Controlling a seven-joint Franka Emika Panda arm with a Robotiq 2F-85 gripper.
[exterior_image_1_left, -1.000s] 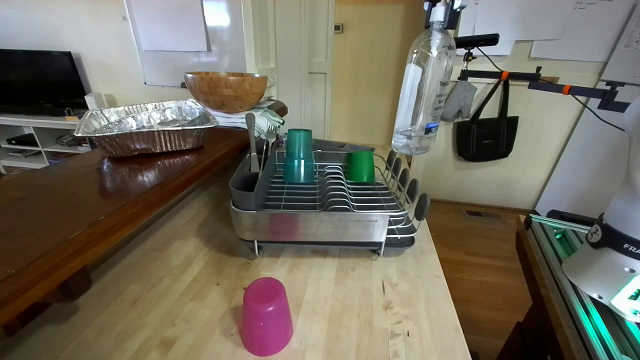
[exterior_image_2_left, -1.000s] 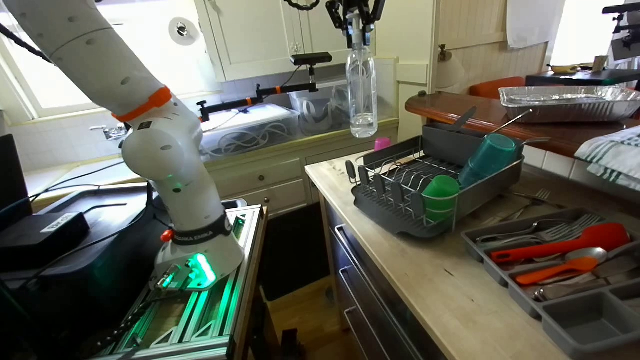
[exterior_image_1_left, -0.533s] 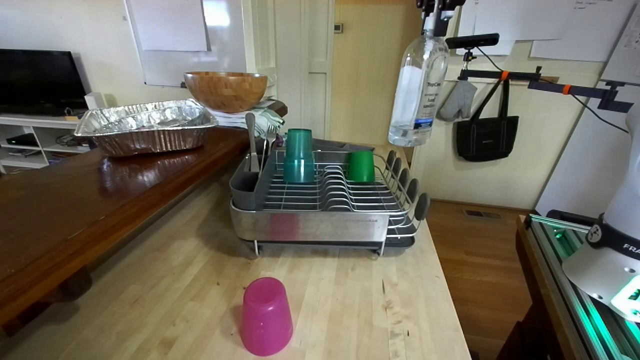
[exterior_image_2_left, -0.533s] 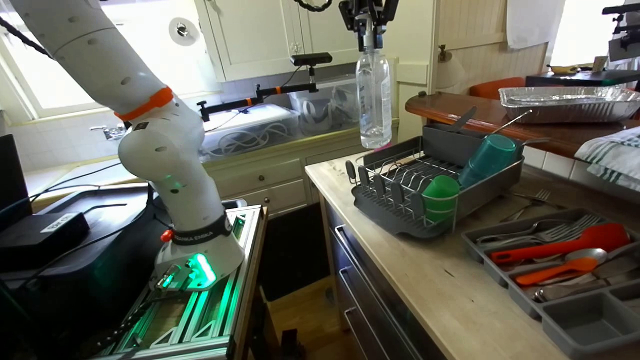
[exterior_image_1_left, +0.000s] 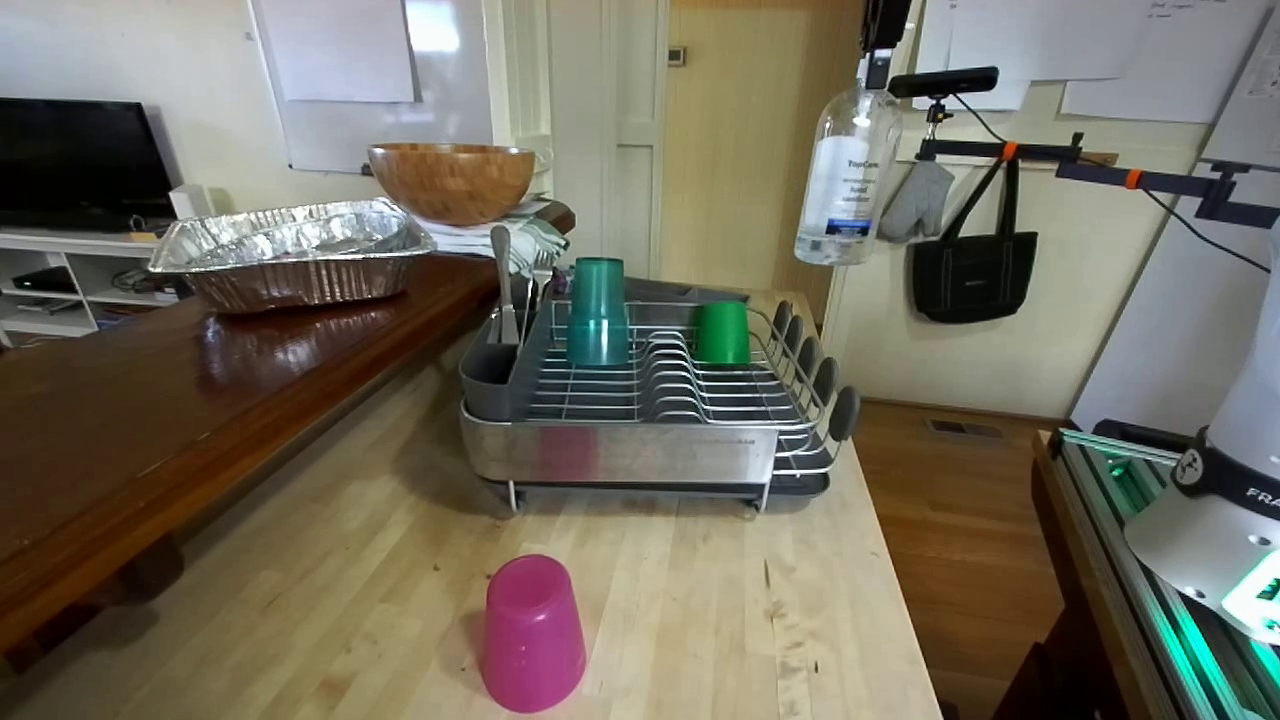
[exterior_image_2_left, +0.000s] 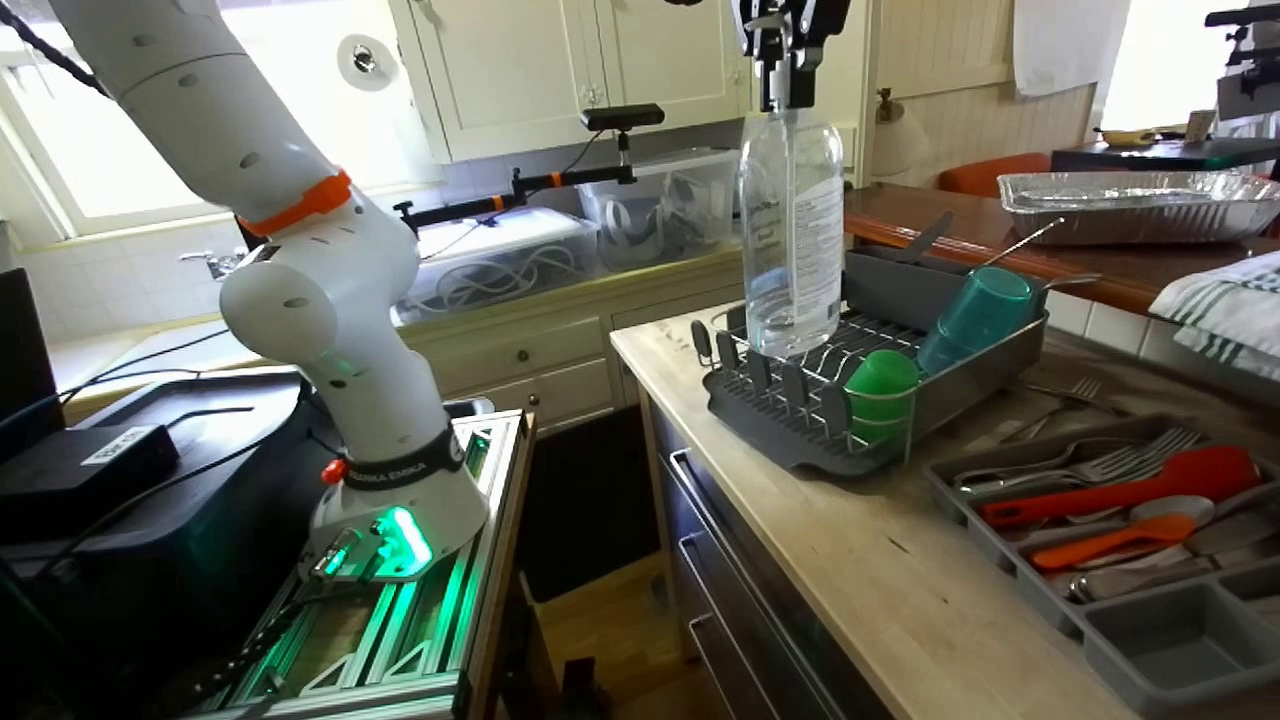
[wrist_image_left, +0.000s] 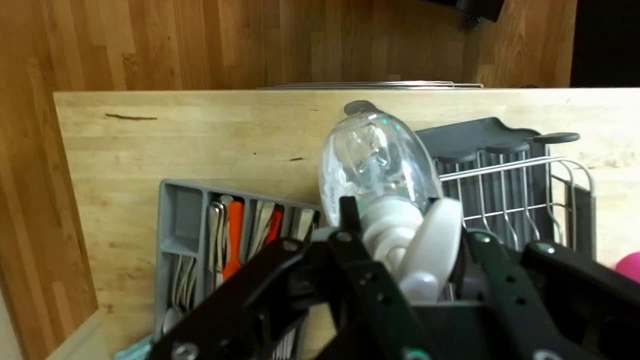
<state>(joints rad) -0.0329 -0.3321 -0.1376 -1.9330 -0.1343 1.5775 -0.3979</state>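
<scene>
White cabinets (exterior_image_2_left: 500, 70) hang in the room, behind a pale wooden counter (exterior_image_1_left: 700, 580). In the air above counter height is the bottle (exterior_image_2_left: 790, 235), clear, with a shallow layer of liquid (exterior_image_2_left: 792, 335) in its bottom. The gripper (exterior_image_2_left: 787, 88) is clamped on its neck, by the white pump (wrist_image_left: 435, 240). Whether the bottle's base is over the rack (exterior_image_1_left: 640, 458) or just outside it, I cannot tell.

The rack stands near the counter's long edge above the drawers (exterior_image_2_left: 705, 535). In its corner by that edge, on the side toward the tray (wrist_image_left: 182, 215), leans a green cup (exterior_image_2_left: 880, 395). Opposite, a teal cup (exterior_image_2_left: 985, 315), or a nested pair, leans beside a grey caddy (exterior_image_1_left: 487, 400) with utensils (exterior_image_1_left: 505, 290) standing in it.

The tray lies toward the counter's end, back from the drawer edge. Its compartments hold forks (exterior_image_2_left: 1140, 462), a red tool (exterior_image_2_left: 1200, 475) and an orange spoon (exterior_image_2_left: 1120, 545). Past the rack's steel panel, well apart from it, a pink cup (exterior_image_1_left: 533, 635) stands upside down on the counter.

On the dark bar (exterior_image_1_left: 130, 390) sits a foil pan (exterior_image_1_left: 300, 290); at its far end, a wooden bowl (exterior_image_1_left: 450, 185) rests on folded cloths (exterior_image_1_left: 530, 240). Under the cabinets, clear bins (exterior_image_2_left: 575, 245) hold pale cords (exterior_image_2_left: 490, 285).
</scene>
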